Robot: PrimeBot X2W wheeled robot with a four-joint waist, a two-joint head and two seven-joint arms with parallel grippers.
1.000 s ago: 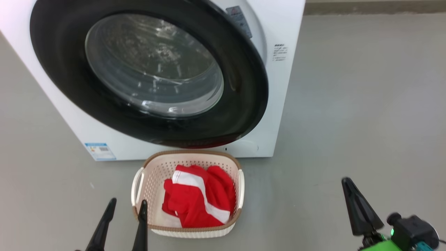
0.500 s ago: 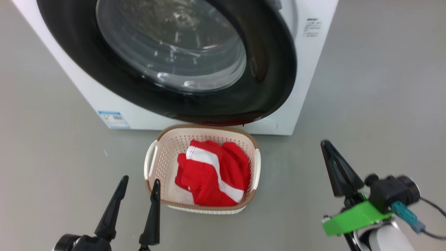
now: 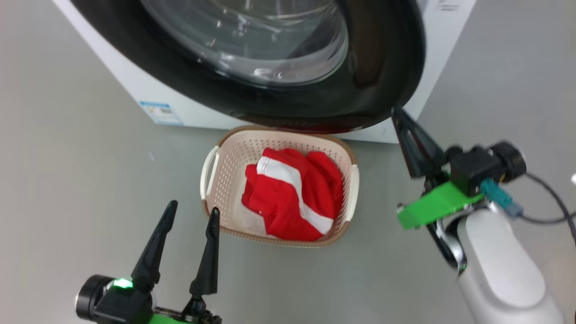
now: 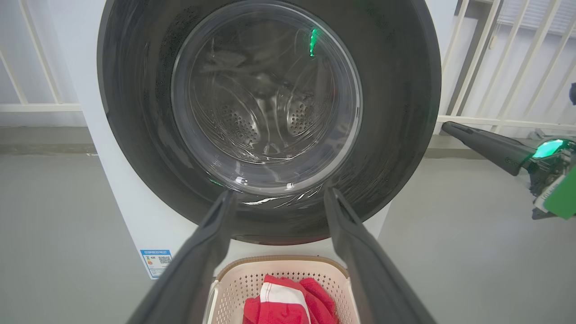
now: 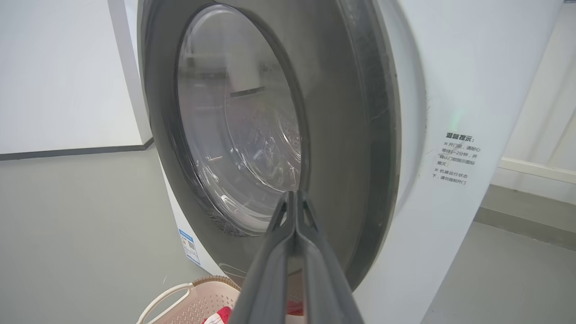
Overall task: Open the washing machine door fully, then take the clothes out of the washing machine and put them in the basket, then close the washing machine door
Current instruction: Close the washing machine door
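The washing machine (image 3: 198, 114) stands ahead with the washing machine door (image 3: 369, 67) lying against its front. Through the glass in the left wrist view the steel drum (image 4: 265, 117) looks bare. The basket (image 3: 225, 180) sits on the floor just below the door, and the red clothes (image 3: 292, 198) with a white stripe lie in it. My left gripper (image 3: 193, 208) is open with nothing in it, close to the basket's near left corner. My right gripper (image 3: 396, 112) is shut on nothing, its tip by the door's lower right rim (image 5: 342, 135).
Grey floor (image 3: 67, 157) lies all around the machine and basket. A blue label (image 3: 161, 112) marks the machine's lower left corner. White railings (image 4: 495, 67) stand behind the machine. My right gripper's cable (image 3: 549, 211) trails off to the right.
The head camera has tipped, so the whole picture has slid up. My shut right gripper has moved forward and left, up to the door's lower right rim. The left gripper has barely moved.
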